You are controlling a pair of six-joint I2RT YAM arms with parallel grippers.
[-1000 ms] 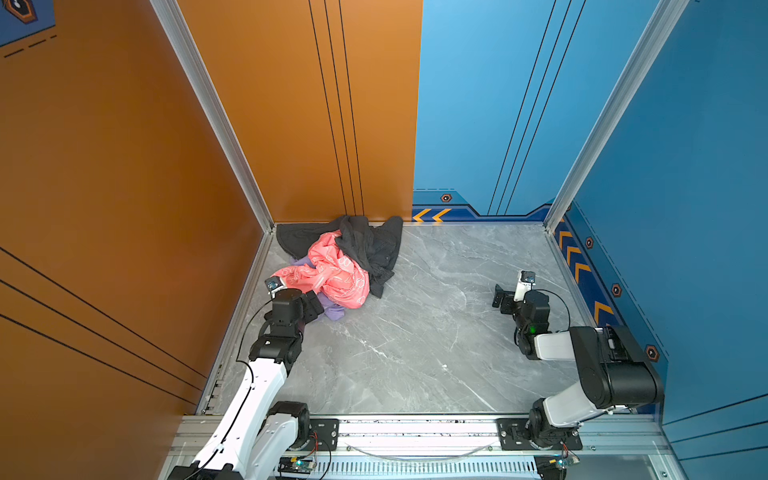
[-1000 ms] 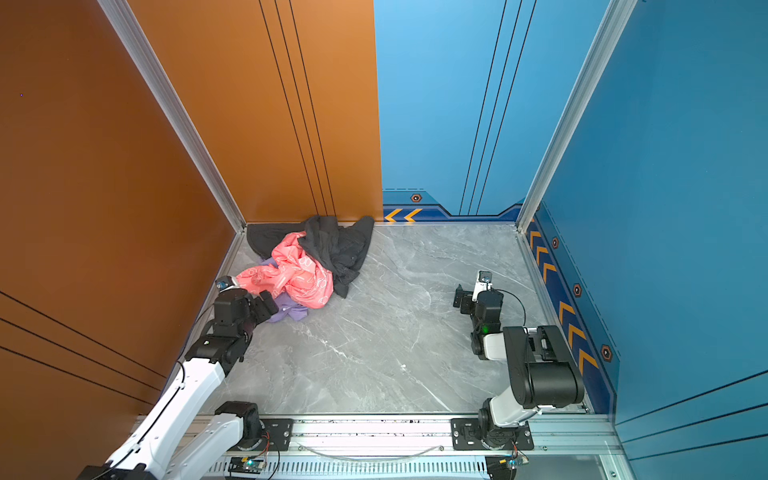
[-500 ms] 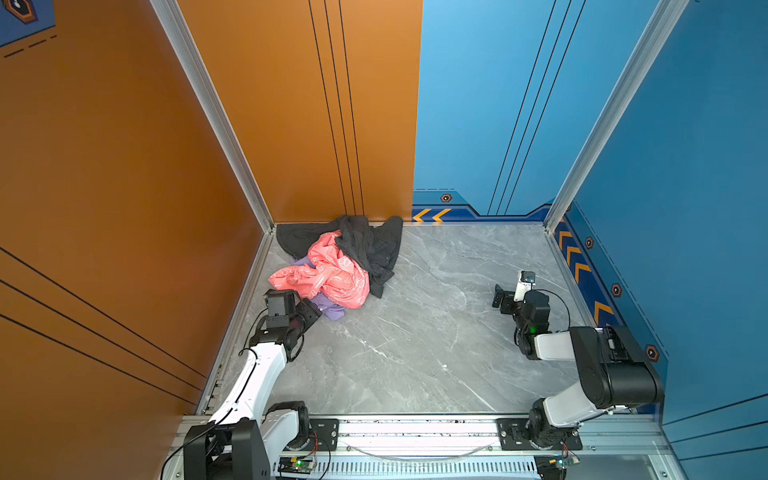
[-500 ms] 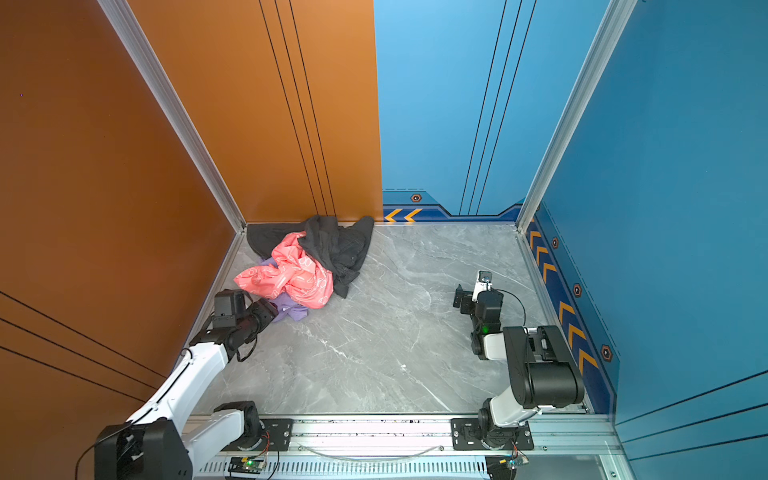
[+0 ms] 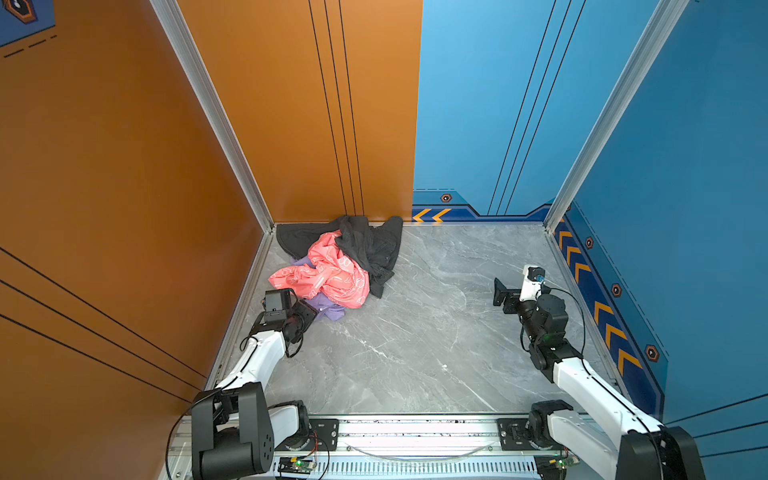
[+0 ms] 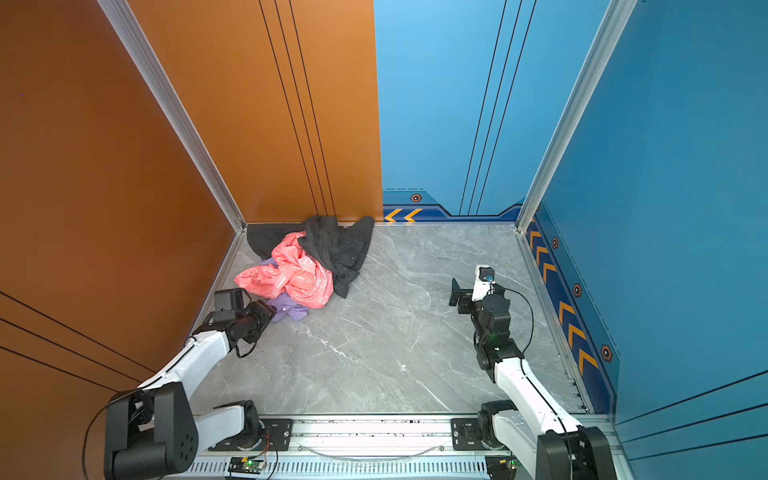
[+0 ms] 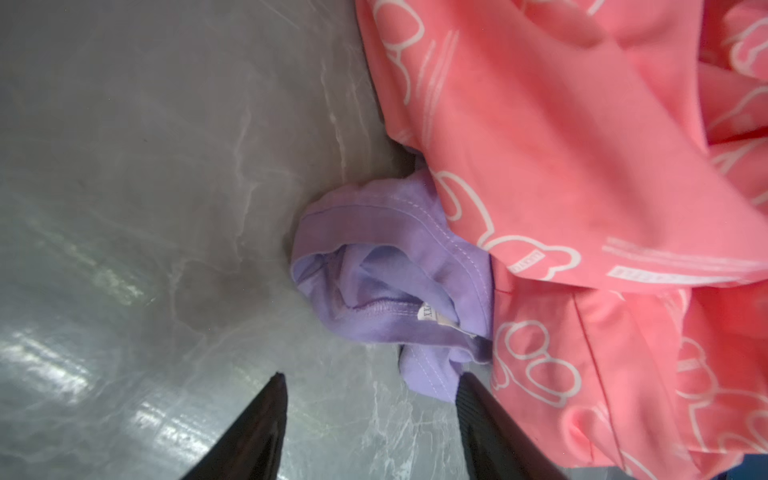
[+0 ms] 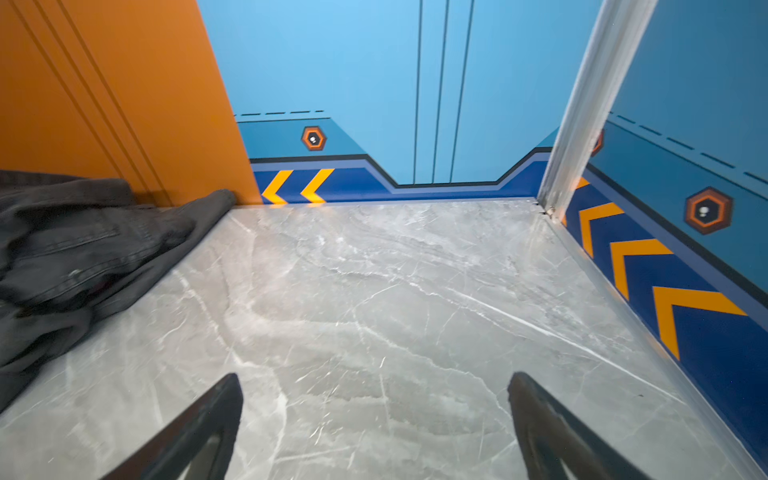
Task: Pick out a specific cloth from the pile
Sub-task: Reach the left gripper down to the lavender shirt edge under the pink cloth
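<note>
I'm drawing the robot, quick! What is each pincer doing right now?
Left pincer: open, right by the lavender cloth, not holding it.
Right pincer: open, holding nothing.

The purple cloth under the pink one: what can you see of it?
The purple cloth is soft lavender fabric, crumpled, with stitched hems and a small white label. It lies on the grey table, largely covered by the pink cloth; only a bunched fold pokes out. The left gripper, jaws apart, is at it, one finger beside its edge.
</note>
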